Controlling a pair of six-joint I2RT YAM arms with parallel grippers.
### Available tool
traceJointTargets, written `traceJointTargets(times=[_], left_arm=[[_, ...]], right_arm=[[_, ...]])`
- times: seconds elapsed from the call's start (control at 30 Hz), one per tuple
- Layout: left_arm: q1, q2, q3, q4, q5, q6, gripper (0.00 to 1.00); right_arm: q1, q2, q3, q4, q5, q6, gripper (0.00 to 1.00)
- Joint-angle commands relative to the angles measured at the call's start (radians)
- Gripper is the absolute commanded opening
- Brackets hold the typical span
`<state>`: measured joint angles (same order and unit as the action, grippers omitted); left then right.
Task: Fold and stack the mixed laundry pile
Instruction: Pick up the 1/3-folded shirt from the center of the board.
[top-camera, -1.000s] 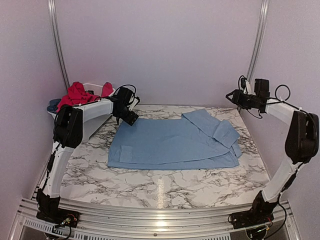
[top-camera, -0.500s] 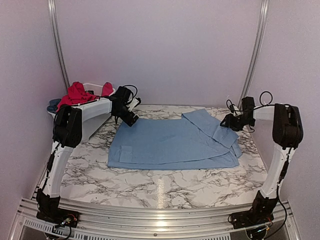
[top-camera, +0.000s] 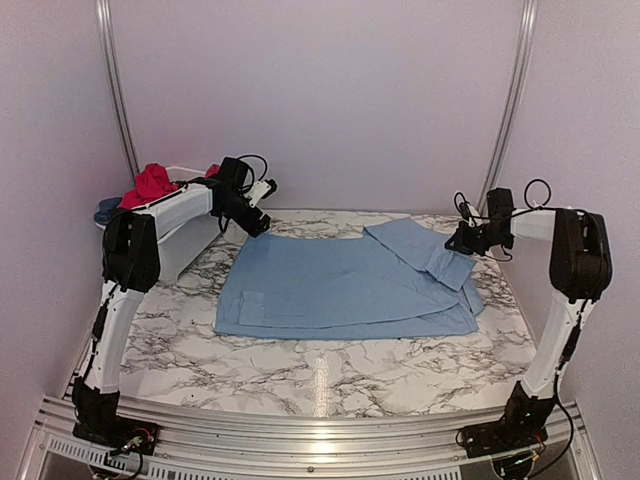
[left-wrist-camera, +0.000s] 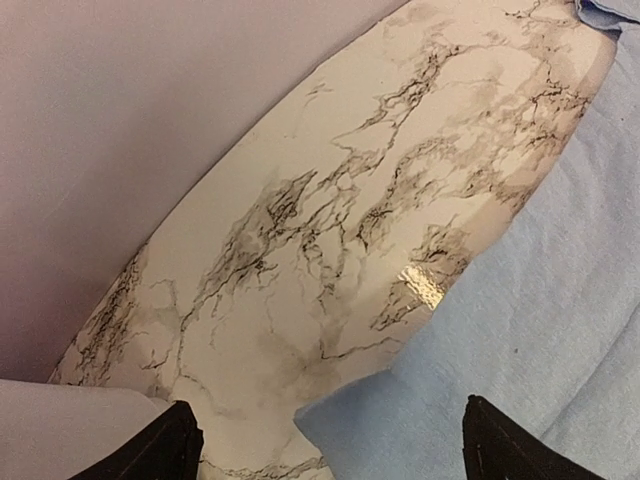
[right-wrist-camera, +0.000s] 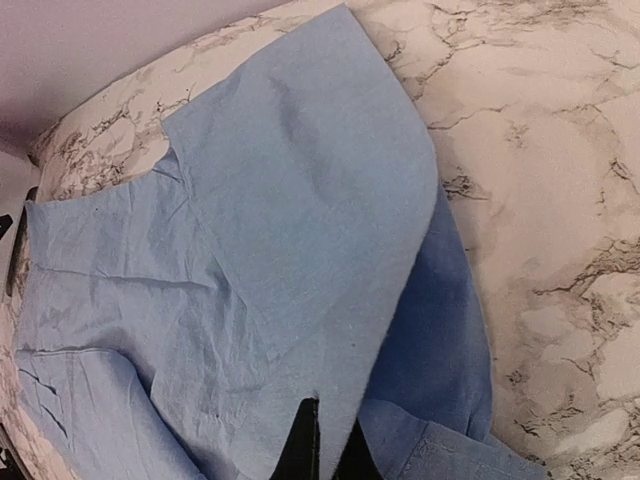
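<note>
Blue shirt (top-camera: 340, 285), right end effector (top-camera: 463, 241) pinching it, left arm (top-camera: 180, 208) outstretched

Overhead rear view, wrist cameras close on shirt (top-camera: 350, 285)

No readable text, label or brand; views perhaps too coarse.

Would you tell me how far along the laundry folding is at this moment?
Early. Done: the large light blue cloth shirt lies flat on the marble table, one sleeve folded across. In hand: the right claw appears shut on that sleeve's edge; the open left claw hovers at the far corner. Left: the bright red cloth garments, unfolded at far left.
</note>
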<state>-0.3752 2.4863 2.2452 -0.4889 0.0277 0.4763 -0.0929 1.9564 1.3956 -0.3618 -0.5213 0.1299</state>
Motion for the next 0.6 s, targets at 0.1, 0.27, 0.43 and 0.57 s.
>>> traceJointTargets(times=[0.1,0.27,0.43,0.57], left_arm=[[0.023,0.09,0.099,-0.035,0.057,-0.017,0.91],[0.021,0.122,0.095,-0.028,0.054,-0.017,0.85],[0.012,0.129,0.076,-0.033,0.005,0.029,0.79],[0.011,0.124,0.066,-0.039,0.028,0.044,0.59]], right_arm=[[0.001,-0.041,0.001,0.03,-0.025,0.015,0.0],[0.0,-0.042,-0.003,0.032,-0.028,0.014,0.0],[0.002,-0.041,-0.001,0.035,-0.028,0.018,0.0],[0.0,-0.037,-0.002,0.042,-0.036,0.022,0.0]])
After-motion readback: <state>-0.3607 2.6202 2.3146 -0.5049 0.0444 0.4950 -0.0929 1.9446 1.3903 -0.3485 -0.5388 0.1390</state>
